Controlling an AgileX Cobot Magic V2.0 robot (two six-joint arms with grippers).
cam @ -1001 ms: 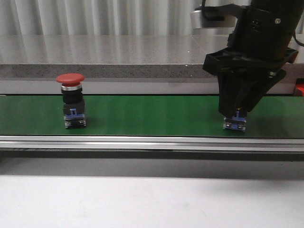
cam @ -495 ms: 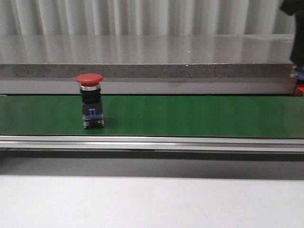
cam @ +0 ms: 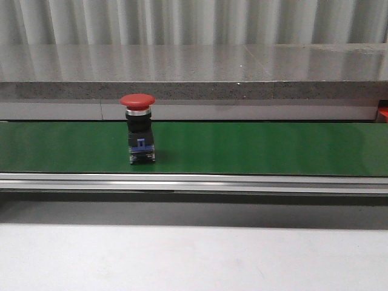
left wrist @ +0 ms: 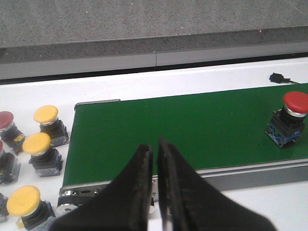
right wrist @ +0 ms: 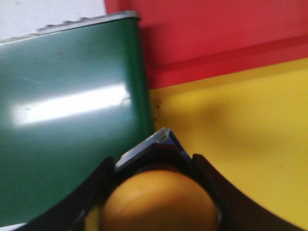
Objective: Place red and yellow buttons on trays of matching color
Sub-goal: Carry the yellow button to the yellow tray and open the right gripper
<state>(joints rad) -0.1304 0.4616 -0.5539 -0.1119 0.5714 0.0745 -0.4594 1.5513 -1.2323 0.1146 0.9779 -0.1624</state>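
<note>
A red button (cam: pixel 139 126) stands upright on the green belt (cam: pixel 242 148); the left wrist view shows that red button (left wrist: pixel 289 118) at the right. My left gripper (left wrist: pixel 155 147) is shut and empty, above the belt's (left wrist: pixel 183 130) near edge. My right gripper (right wrist: pixel 154 166) is shut on a yellow button (right wrist: pixel 159 202), held over the edge between the belt (right wrist: pixel 72 120) and the yellow tray (right wrist: pixel 240 134). The red tray (right wrist: pixel 216 33) lies beside the yellow one. Neither gripper shows in the front view.
Several spare yellow buttons (left wrist: pixel 37 146) and a red one (left wrist: pixel 6 120) stand on the white table (left wrist: pixel 38 94) beside the belt's end. A grey stone ledge (cam: pixel 194 66) runs behind the belt. A black cable end (left wrist: pixel 278 77) lies past the belt.
The right arm with its button has left the front view to the right. The red button has ridden the belt rightward.
</note>
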